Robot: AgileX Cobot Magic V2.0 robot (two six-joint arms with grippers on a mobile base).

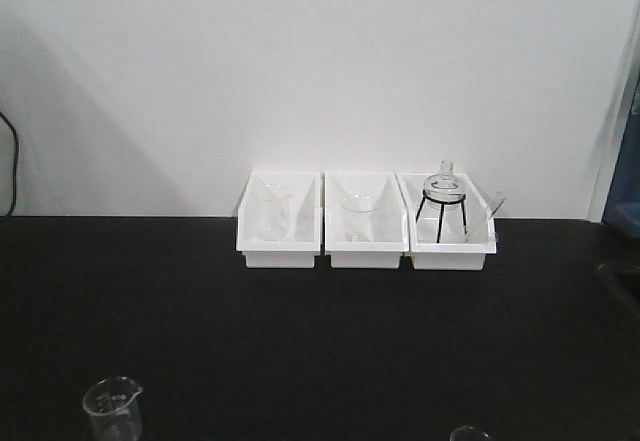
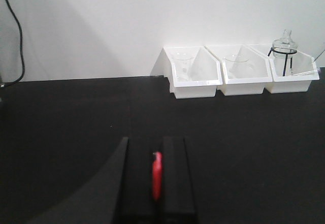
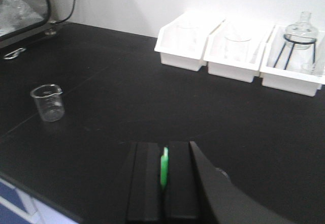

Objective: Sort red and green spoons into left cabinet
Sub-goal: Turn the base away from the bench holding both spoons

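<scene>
The left tool (image 2: pixel 156 146) pinches 1 red spoon (image 2: pixel 157 178); right tool (image 3: pixel 164 149) pinches 1 green spoon (image 3: pixel 163 169).

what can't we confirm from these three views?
Red spoon: left wrist view, mostly hidden inside the shut left claw; only a sliver shows.
Green spoon: right wrist view, likewise inside the right claw.
Left cabinet: not identifiable in any view.
Glass vessel: front view, cut off by bottom edge.

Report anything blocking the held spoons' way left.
Left gripper holds the red spoon, right gripper the green spoon. One glass beaker stands on the table, left front, apart from both. The cabinet is not in view.
</scene>
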